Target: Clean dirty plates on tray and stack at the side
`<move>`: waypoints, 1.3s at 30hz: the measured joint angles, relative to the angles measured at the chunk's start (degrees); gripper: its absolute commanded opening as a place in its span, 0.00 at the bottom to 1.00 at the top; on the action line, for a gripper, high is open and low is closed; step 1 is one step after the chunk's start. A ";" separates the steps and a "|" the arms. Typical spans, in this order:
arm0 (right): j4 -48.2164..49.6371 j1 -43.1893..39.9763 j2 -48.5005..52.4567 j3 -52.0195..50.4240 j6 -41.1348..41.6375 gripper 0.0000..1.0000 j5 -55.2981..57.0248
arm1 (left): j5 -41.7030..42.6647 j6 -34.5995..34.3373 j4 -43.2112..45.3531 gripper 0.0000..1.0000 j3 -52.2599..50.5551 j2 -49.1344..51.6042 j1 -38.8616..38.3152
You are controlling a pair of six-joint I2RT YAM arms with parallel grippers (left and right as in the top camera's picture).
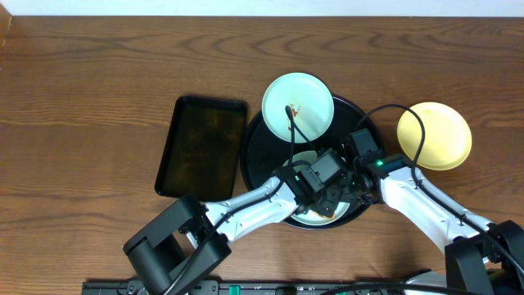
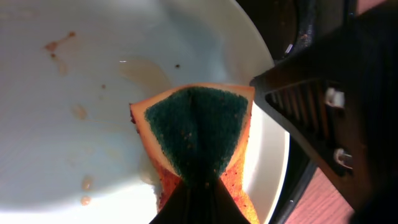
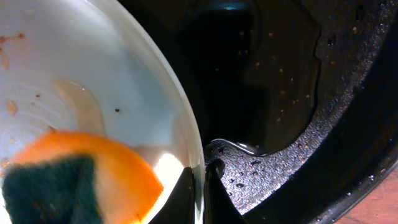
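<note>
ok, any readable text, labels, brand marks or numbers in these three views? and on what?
No readable text in any view.
Pale mint-green round plate, pale yellow round plate, smeared pale plate: unmarked.
Glossy round black tray, rectangular black tray: unmarked.
Orange-and-green sponge: no print.
Black rail at the overhead view's bottom edge: any marking is too small to read.
</note>
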 measured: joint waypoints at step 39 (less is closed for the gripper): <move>3.80 0.02 -0.07 -1.97 0.24 0.11 -1.29 | -12.24 1.53 -27.12 0.08 -0.02 -21.07 24.44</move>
